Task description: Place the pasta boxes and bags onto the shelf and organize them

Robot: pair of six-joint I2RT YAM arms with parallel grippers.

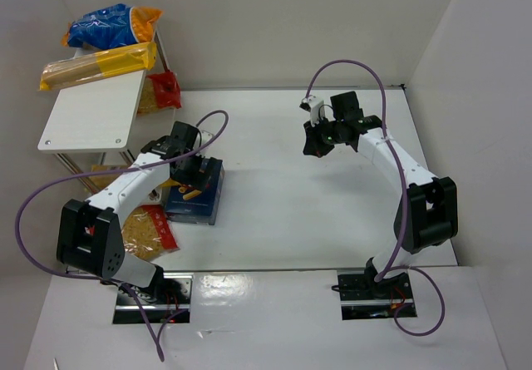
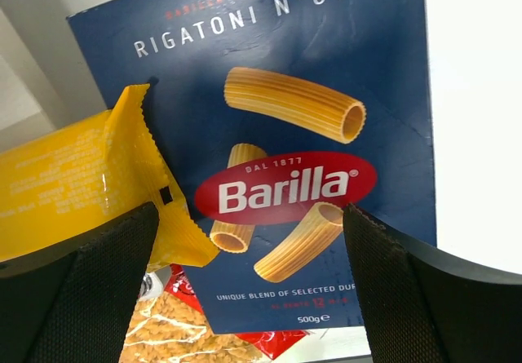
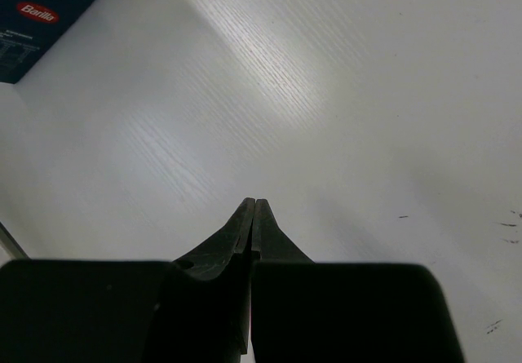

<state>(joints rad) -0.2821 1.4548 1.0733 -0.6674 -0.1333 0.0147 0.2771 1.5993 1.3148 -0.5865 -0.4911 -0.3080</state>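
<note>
White bench, white walls round it. My left jaws stand wide open above the Barilla rigatoni box, which lies flat on the bench, label up, near the shelf. In my left wrist view a yellow spaghetti bag crosses the box's left edge, and a red-ended bag of short pasta shows at its lower corner. Shelf top carries a second spaghetti bag and a blue-orange bag. My right jaws are pressed together on nothing, over bare bench, well apart from the box.
</note>
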